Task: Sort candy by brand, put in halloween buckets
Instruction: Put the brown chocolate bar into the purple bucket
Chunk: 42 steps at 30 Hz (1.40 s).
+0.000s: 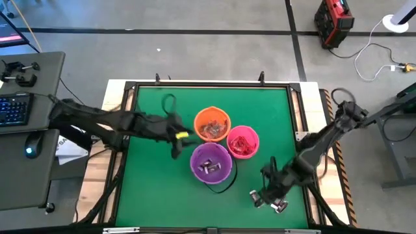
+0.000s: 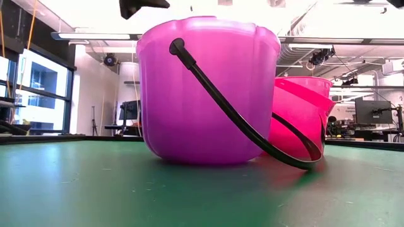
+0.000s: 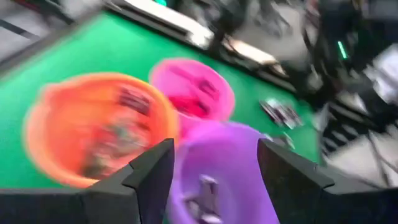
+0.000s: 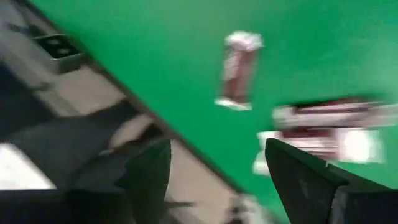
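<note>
Three buckets stand close together mid-table: orange [image 1: 212, 123], pink [image 1: 242, 141] and purple [image 1: 210, 162]. Each has candy inside. The purple bucket's thin black handle [image 2: 252, 135] droops with its loop on the mat. My left gripper [image 3: 214, 149] is open and hovers beside the orange bucket [image 3: 93, 124], over the purple bucket's [image 3: 224, 168] rim. My right gripper [image 4: 217, 146] is open above the mat's near right corner. Dark-and-silver candy pieces [image 4: 239, 68] [image 4: 329, 124] lie loose on the mat ahead of it, seen also in the high view [image 1: 260, 198] [image 1: 279, 207].
A thin black loop [image 1: 168, 103] of cable stands up from the left arm near its wrist. A raised dark frame [image 1: 208, 84] borders the mat. Bare mat stretches along the near left side. A desk with keyboard and mouse [image 1: 19, 117] stands left of the table.
</note>
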Available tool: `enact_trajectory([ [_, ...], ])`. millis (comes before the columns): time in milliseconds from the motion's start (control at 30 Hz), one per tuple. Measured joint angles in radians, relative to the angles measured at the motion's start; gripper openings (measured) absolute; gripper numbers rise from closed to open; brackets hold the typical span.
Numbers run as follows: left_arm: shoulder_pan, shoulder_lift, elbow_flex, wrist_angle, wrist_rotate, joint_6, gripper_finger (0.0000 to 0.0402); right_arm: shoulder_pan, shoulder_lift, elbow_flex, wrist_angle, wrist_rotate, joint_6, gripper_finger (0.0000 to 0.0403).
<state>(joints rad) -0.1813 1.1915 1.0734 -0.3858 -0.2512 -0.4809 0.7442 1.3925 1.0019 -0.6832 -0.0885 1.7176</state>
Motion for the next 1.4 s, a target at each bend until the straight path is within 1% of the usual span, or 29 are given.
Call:
enact_trajectory([
  [100,0.026,-0.062,-0.031,0.003,-0.070,0.013,0.0220,0.020,0.054,-0.104,0.269,0.048,0.111,0.0255],
  [167,0.042,-0.086,-0.044,0.003,-0.087,0.023,0.0220,0.020,0.108,-0.127,0.339,0.052,0.138,0.0255],
  [267,0.070,-0.106,-0.060,0.003,-0.094,0.062,0.0220,0.008,0.192,-0.113,0.319,0.024,0.120,0.0255],
  [367,0.101,-0.104,-0.064,0.000,-0.100,0.065,0.0220,-0.008,0.267,-0.082,0.269,0.013,0.120,0.0255],
  [467,0.118,-0.099,-0.065,-0.004,-0.078,0.065,0.0220,-0.021,0.334,-0.053,0.255,-0.007,0.114,0.0254],
  [533,0.123,-0.099,-0.065,-0.010,-0.060,0.065,0.0220,-0.024,0.362,-0.022,0.231,-0.019,0.106,0.0244],
  [567,0.123,-0.098,-0.065,-0.016,-0.060,0.065,0.0220,-0.025,0.373,-0.005,0.205,-0.021,0.101,0.0233],
  [633,0.123,-0.098,-0.065,-0.013,-0.062,0.066,0.0220,-0.025,0.390,0.033,0.128,-0.021,0.082,0.0196],
  [667,0.123,-0.099,-0.065,-0.012,-0.069,0.066,0.0220,-0.025,0.393,0.052,0.081,-0.018,0.069,0.0170],
  [800,0.142,-0.120,-0.065,-0.009,-0.093,0.104,0.0220,-0.025,0.386,0.128,-0.102,-0.012,0.001,0.0037],
  [833,0.151,-0.130,-0.065,0.001,-0.094,0.122,0.0220,-0.025,0.377,0.146,-0.141,-0.004,-0.024,0.0019],
  [867,0.160,-0.145,-0.065,0.006,-0.094,0.139,0.0220,-0.025,0.364,0.165,-0.180,0.010,-0.040,0.0015],
  [967,0.192,-0.195,-0.065,0.022,-0.096,0.176,0.0220,-0.027,0.318,0.231,-0.290,0.063,-0.076,0.0022],
  [1033,0.215,-0.229,-0.065,0.018,-0.107,0.177,0.0220,-0.032,0.283,0.278,-0.358,0.133,-0.111,0.0010],
  [1100,0.235,-0.259,-0.065,0.018,-0.124,0.174,0.0220,-0.039,0.246,0.321,-0.373,0.250,-0.176,0.0004],
  [1167,0.251,-0.281,-0.065,0.019,-0.148,0.169,0.0220,-0.050,0.209,0.357,-0.345,0.392,-0.294,0.0006],
  [1233,0.263,-0.292,-0.065,0.019,-0.162,0.166,0.0220,-0.068,0.185,0.375,-0.271,0.507,-0.474,0.0003],
  [1267,0.269,-0.294,-0.065,0.019,-0.161,0.159,0.0220,-0.080,0.181,0.378,-0.229,0.546,-0.575,0.0002],
  [1333,0.275,-0.294,-0.065,0.019,-0.161,0.141,0.0220,-0.116,0.181,0.379,-0.150,0.577,-0.758,0.0002],
  [1400,0.275,-0.290,-0.065,0.018,-0.161,0.124,0.0220,-0.168,0.191,0.367,-0.058,0.559,-0.881,0.0004],
])
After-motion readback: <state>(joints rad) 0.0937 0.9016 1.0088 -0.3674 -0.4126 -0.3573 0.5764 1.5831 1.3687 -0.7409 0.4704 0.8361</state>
